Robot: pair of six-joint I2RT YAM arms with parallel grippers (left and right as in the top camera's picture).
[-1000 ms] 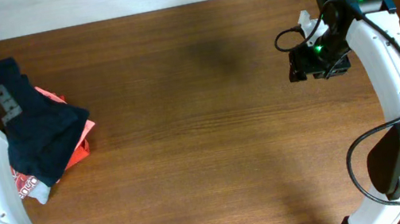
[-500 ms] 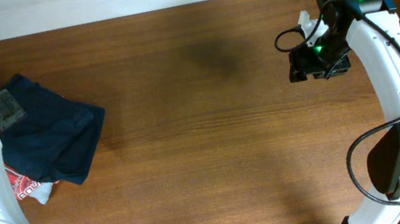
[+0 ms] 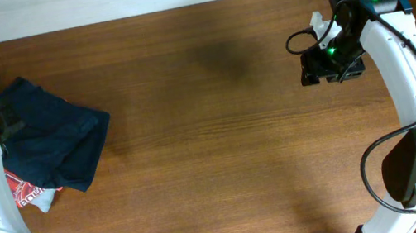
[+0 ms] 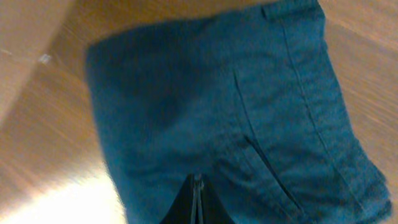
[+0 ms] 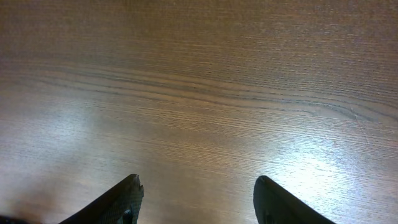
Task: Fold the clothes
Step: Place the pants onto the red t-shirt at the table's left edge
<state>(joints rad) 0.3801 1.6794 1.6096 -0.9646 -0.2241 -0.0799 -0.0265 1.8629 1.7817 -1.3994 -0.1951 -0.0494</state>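
Observation:
The clothes, a dark navy shorts-like garment [image 3: 57,140], lie at the table's far left, spread flat with a seam and pocket stitching showing in the left wrist view [image 4: 217,106]. My left gripper [image 3: 9,127] is at the garment's left edge, its fingers [image 4: 198,186] pressed together in the air above the navy fabric. My right gripper [image 3: 331,72] hovers over bare wood at the back right, and its fingers [image 5: 196,186] are open and empty.
A red printed T-shirt [image 3: 26,195] with a white patch pokes out from under the garment's lower left corner. The wooden table [image 3: 221,148] stretches between the two arms. A pale wall strip runs along the back edge.
The left gripper pulled the bunched navy garment out flat, and it now covers most of the red T-shirt. The gripper shifted slightly down. The right arm has not moved.

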